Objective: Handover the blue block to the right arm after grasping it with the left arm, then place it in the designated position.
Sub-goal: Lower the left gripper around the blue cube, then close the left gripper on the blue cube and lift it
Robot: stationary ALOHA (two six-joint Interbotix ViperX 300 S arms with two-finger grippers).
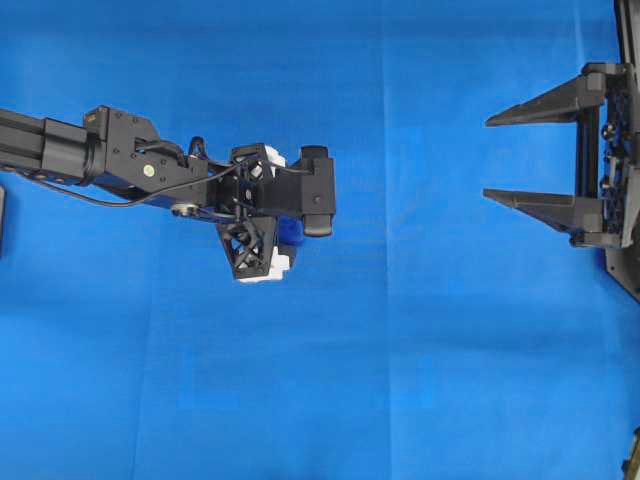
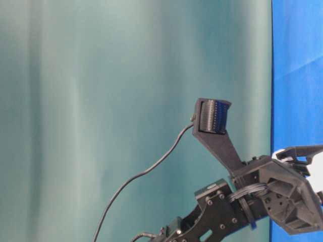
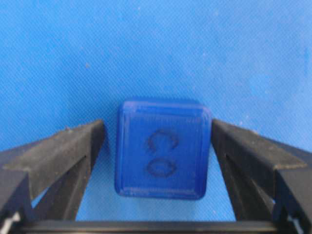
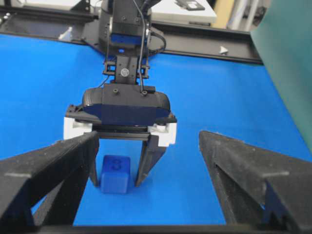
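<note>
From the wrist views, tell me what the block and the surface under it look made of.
Blue block: probably hard plastic, matte, possibly printed; rounded edges, a framed face and faint fine lines across it. Blue surface: likely cloth or textured mat; a fine woven grain shows close up, and faint fold lines overhead.

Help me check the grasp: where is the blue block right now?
The blue block sits on the blue cloth between the left gripper's open fingers, untouched. The overhead view hides it beneath that gripper, left of centre.
</note>
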